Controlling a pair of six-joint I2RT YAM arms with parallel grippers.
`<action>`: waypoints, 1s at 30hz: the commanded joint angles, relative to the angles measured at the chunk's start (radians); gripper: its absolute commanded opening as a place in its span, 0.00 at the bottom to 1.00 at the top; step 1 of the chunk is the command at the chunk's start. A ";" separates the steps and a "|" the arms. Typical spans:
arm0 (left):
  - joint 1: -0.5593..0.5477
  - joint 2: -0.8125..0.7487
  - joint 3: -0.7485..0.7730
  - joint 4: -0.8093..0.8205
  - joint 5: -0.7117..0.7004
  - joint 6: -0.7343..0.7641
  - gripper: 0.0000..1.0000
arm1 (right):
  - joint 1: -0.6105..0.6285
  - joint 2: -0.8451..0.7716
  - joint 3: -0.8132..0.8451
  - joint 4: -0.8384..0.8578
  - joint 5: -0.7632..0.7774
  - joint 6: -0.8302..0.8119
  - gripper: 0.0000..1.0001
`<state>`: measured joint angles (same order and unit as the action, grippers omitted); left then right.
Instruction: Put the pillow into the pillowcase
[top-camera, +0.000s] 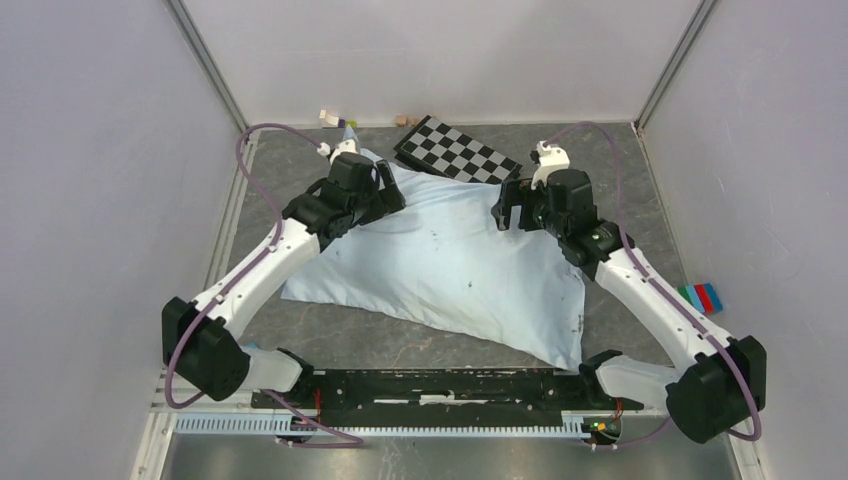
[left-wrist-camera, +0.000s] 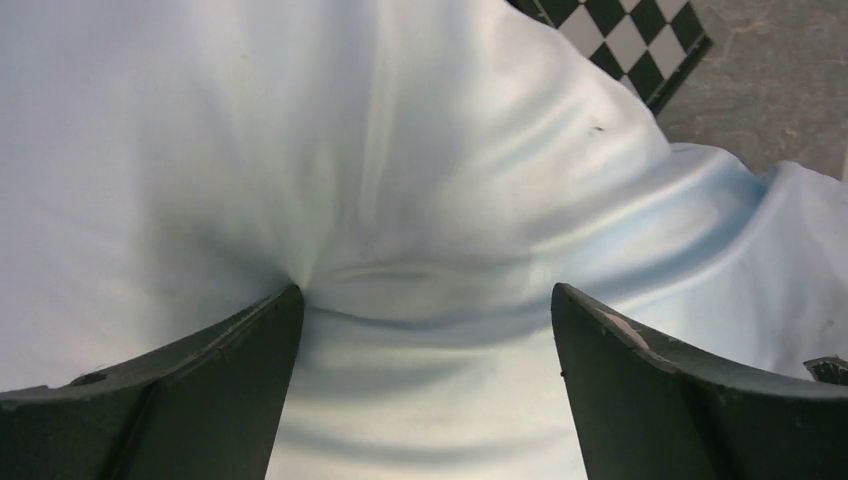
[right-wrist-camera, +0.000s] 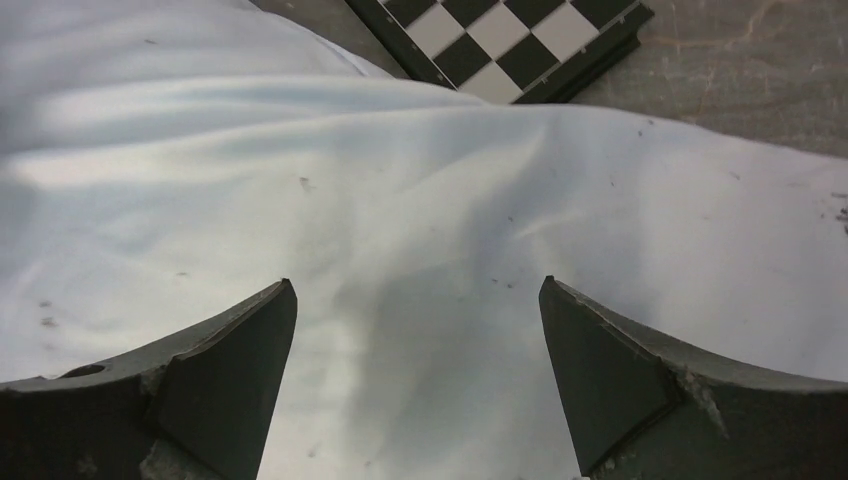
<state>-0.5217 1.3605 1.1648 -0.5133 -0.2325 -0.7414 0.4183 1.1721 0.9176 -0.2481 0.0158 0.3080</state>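
Observation:
The pale-blue pillowcase lies plump and wrinkled across the middle of the table, its far edge against a checkerboard panel. No cream-white pillow shows in any view. My left gripper is at the case's far-left corner, open. In the left wrist view its jaws stand wide apart over the fabric, and the left fingertip hovers above a pucker in it. Over the far-right part, my right gripper is open too. Its jaws straddle smooth cloth and hold nothing.
A black-and-white checkerboard panel lies flat behind the case, also in the wrist views. Small coloured blocks sit at the right table edge. Small bits lie by the back wall. Walls enclose three sides.

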 joint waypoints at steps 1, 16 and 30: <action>-0.011 -0.057 0.121 -0.166 0.069 0.139 1.00 | 0.045 -0.070 0.111 -0.062 0.027 0.002 0.98; -0.015 -0.131 0.379 -0.309 0.098 0.324 1.00 | 0.056 -0.266 0.085 -0.016 -0.022 0.039 0.98; -0.016 -0.170 0.349 -0.307 0.076 0.340 1.00 | 0.056 -0.315 0.058 -0.013 0.033 0.022 0.98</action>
<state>-0.5346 1.2259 1.5127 -0.8307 -0.1337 -0.4622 0.4721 0.8646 0.9833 -0.2867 0.0296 0.3424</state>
